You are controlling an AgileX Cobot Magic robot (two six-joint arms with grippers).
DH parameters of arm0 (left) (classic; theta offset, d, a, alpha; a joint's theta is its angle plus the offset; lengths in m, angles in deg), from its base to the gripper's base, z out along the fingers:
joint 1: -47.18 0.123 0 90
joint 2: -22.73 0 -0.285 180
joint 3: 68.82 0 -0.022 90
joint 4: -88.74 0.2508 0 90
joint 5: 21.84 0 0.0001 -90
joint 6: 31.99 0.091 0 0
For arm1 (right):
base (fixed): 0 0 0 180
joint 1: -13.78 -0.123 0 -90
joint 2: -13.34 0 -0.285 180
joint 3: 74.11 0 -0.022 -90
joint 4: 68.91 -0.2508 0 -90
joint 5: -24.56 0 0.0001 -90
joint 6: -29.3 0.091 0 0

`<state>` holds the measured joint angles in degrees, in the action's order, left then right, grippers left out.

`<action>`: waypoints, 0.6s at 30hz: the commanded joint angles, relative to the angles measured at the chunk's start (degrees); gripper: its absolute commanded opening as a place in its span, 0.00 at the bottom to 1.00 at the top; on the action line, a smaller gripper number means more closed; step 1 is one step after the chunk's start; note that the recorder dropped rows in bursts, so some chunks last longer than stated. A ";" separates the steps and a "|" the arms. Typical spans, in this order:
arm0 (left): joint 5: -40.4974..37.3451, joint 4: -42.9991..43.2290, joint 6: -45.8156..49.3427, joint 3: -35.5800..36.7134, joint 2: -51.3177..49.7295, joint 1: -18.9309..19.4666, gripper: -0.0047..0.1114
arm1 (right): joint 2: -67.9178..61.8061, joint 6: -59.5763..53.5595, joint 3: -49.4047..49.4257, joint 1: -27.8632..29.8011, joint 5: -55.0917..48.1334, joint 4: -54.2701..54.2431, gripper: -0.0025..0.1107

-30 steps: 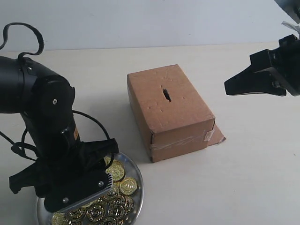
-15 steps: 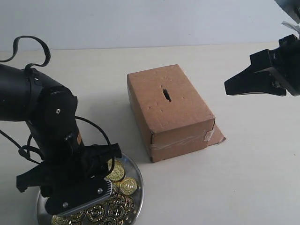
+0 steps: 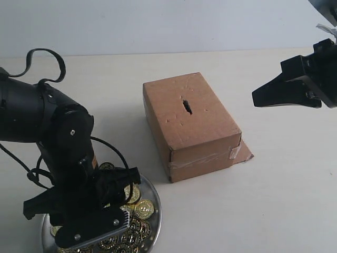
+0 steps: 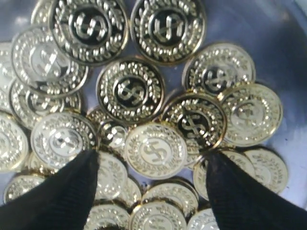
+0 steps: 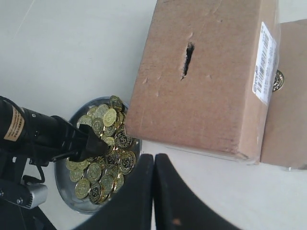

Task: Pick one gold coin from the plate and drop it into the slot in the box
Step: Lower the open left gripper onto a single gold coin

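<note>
Pale, matte cream desk point(image 3: 284, 200) meeting a plain light wall point(image 3: 168, 23) behind. The brown box point(image 3: 192, 126) lies mid-desk with its slot point(image 3: 187, 106) in the top face. The silver plate point(image 3: 156, 211), heaped with gold coins point(image 3: 143, 209), sits near the box's front-left corner. Left pincer point(image 4: 153, 160), jaws spread wide and gripping nothing, hangs low over the coins. Right pincer point(image 5: 153, 163), jaws pressed together and empty, hovers well apart from the box.
</note>
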<state>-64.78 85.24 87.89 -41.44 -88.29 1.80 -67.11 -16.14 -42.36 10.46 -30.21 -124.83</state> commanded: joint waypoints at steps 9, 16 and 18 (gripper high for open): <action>-3.21 -0.07 -0.45 0.27 -0.14 -2.53 0.54 | 0.09 -0.49 0.33 -0.05 0.03 -0.82 0.02; -4.28 -0.07 -0.45 0.27 -0.29 -2.53 0.54 | 0.09 -0.49 0.33 -0.05 0.03 -0.82 0.02; -3.81 0.14 -0.34 0.27 -1.14 -2.53 0.54 | 0.09 -0.74 0.33 -0.05 0.03 -0.82 0.02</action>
<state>-68.32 85.12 87.78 -41.40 -88.76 -0.40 -67.11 -16.14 -42.36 10.46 -30.21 -124.83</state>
